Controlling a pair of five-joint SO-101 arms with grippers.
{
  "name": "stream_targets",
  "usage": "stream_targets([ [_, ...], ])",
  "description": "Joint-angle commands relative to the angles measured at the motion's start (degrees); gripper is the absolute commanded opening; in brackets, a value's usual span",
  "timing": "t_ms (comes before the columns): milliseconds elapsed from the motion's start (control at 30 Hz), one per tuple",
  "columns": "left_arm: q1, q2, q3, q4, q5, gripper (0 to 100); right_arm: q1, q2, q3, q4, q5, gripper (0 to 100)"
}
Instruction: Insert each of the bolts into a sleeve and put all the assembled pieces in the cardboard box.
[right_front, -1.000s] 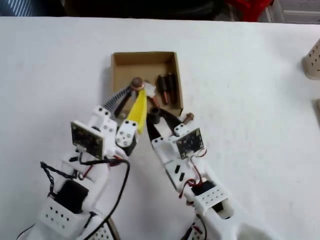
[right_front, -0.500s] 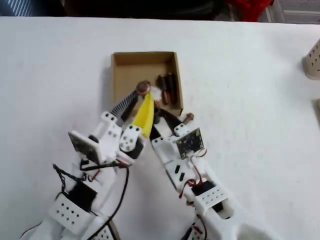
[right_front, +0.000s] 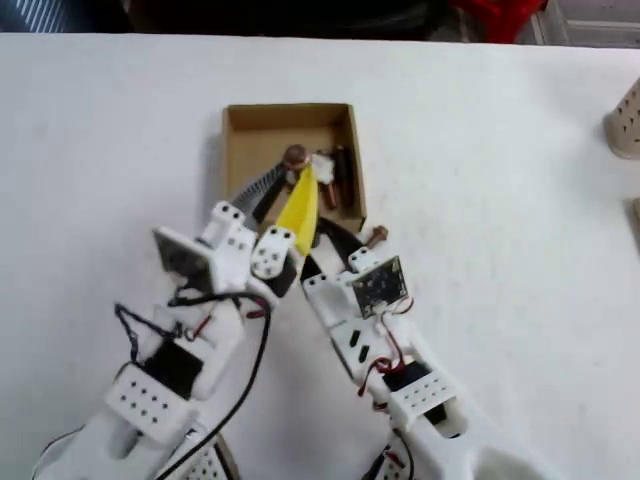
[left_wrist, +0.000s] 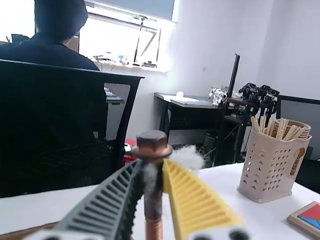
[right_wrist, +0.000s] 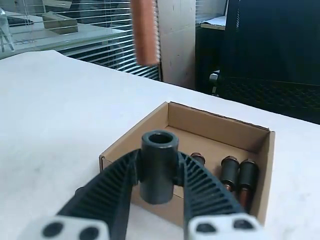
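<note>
Left gripper (left_wrist: 152, 172) is clenched on a bolt (left_wrist: 151, 145), head up and raised by the cardboard box (right_wrist: 216, 126), while right gripper (right_wrist: 159, 167) grasps a sleeve (right_wrist: 159, 150) upright just beside it, bore upward, evidently to receive the not-yet-aligned shank.

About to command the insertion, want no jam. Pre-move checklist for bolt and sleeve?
1. Copper hex-head bolt clamped in left gripper: ok.
2. Dark cylindrical sleeve clamped in right gripper, bore up: ok.
3. Bolt tip over bore: not ok, high view puts it off toward the brown cardboard box.
4. Bolt upright: ok.
5. Bore clear to bottom: cannot tell.
</note>
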Motion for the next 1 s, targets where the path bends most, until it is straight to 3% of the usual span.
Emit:
stream_targets([
  [0,0.57,4.18,-2.81,-4.31,0.7,2,-0.22,-0.92,0.62,-1.27,-0.44,1.5],
  [300,0.66,2.07,4.57,-6.51,0.62,2,-0.13,-0.92,0.62,-1.27,-0.44,1.5],
  [967,0.48,2.33,4.48,-5.98,0.44,2,-0.13,-0.92,0.62,-1.36,-0.44,1.5],
])
